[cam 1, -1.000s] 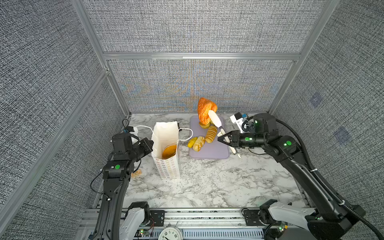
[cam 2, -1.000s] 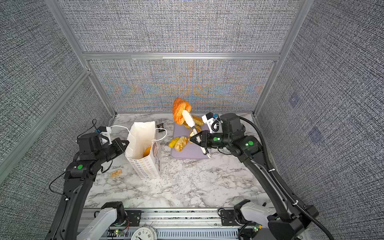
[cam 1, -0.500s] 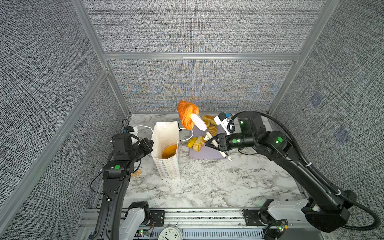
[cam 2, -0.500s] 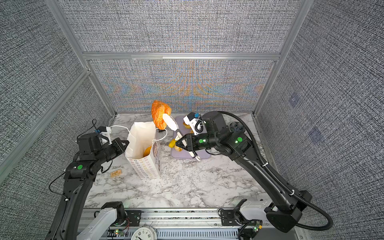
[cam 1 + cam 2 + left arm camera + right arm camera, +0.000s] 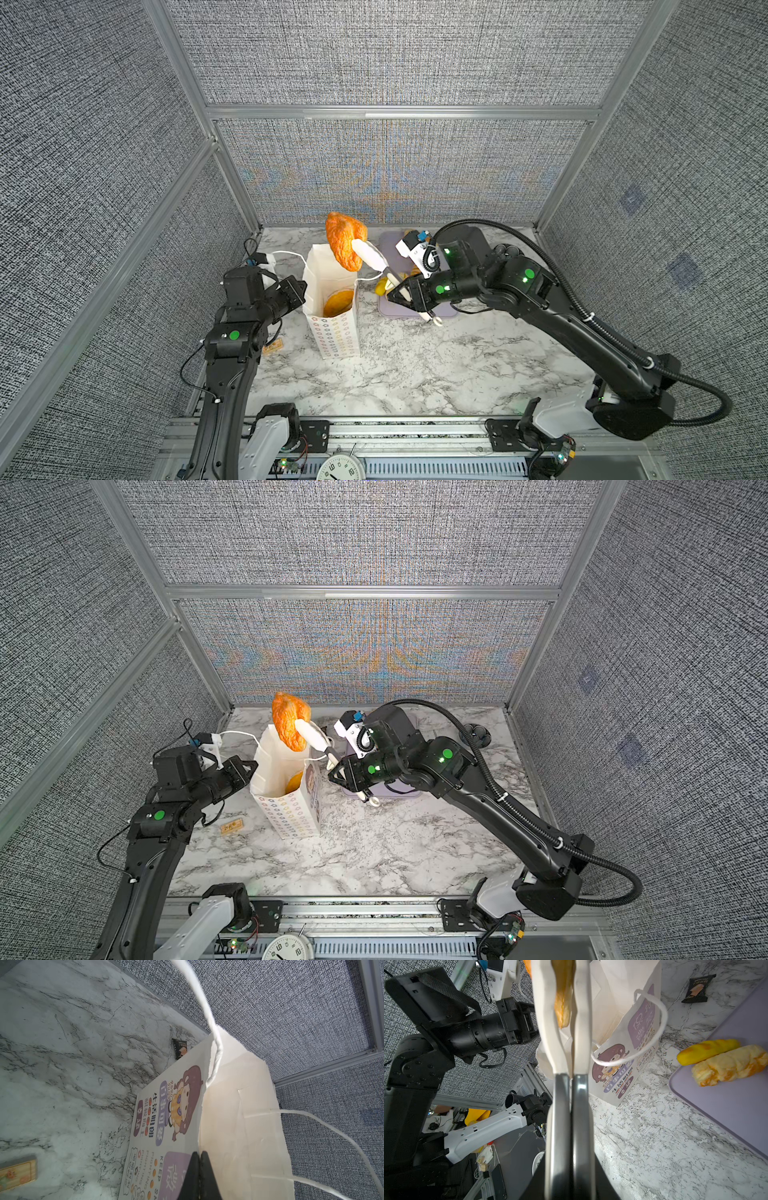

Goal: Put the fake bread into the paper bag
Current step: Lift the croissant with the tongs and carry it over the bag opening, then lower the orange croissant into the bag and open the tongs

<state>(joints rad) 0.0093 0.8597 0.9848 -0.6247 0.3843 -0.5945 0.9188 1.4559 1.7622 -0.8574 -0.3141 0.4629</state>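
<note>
The paper bag (image 5: 334, 336) is stood upright on the marbled bench (image 5: 415, 374) with its mouth open. Its rim on the left arm's side is pinched between the left fingers (image 5: 204, 1169), which are closed flat on the paper, with no gap to be seen in the left wrist view. A pair of white-tipped tongs (image 5: 372, 255) is gripped by its metal handles in the right fingers (image 5: 409, 297), which are drawn narrowly around them. An orange pastry (image 5: 343, 243) is clamped between the tong tips and held in the air. In both top views it is seen over the far edge of the bag's mouth, not yet inside. A golden bun (image 5: 338, 302) is already lying low inside the bag. Near the bag, on the right arm's side, a lavender tray (image 5: 726, 1115) is laid flat on the bench. A yellow loaf (image 5: 708, 1051) and a paler ridged roll (image 5: 729, 1066) are lying side by side, touching, at the tray's edge nearest the bag. A small dark packet (image 5: 696, 988) is lying on the bench beyond the bag, towards the back wall.
</note>
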